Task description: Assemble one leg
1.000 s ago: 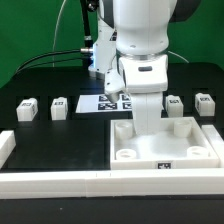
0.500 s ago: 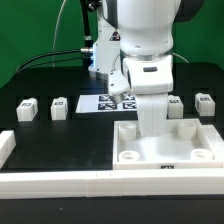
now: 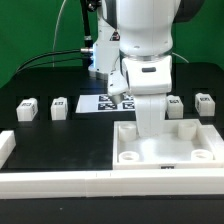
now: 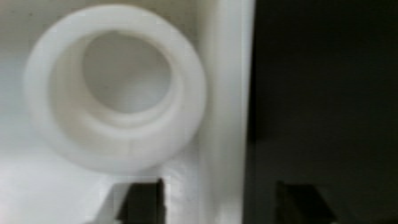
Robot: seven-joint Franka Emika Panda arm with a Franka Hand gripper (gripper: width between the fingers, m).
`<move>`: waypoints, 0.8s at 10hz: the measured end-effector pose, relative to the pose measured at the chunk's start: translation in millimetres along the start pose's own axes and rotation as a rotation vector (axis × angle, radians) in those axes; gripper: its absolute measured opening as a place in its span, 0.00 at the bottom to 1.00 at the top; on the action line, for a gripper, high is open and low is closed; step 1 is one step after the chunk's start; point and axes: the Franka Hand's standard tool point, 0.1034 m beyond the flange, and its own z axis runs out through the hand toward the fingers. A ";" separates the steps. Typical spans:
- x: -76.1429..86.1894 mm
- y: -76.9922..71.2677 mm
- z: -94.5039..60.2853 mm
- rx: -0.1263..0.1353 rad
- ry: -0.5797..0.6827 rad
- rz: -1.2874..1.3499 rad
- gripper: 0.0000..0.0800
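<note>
Leg (image 3: 174, 103) nearest to my gripper (image 4: 222, 200) stands on the table, toward the exterior view's right of it, just beyond the far edge of the panel (image 3: 165, 148). My jaws are spread across this panel's edge and pinch nothing.

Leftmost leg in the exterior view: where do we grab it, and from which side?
Take the leftmost leg from straight above, with the pincer closing across its two side faces. It is a small squat block lying flat and square-on, and it stands well apart from the next leg. The fingers should therefore fit down both sides, and parallel faces likely give a steady hold.
</note>
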 end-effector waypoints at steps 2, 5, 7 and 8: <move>-0.1 0.0 0.0 0.000 0.000 0.000 0.71; -0.1 0.0 0.0 0.000 0.000 0.000 0.79; -0.1 0.0 -0.2 -0.001 0.000 0.000 0.81; -0.6 0.2 -0.5 -0.002 0.000 0.001 0.81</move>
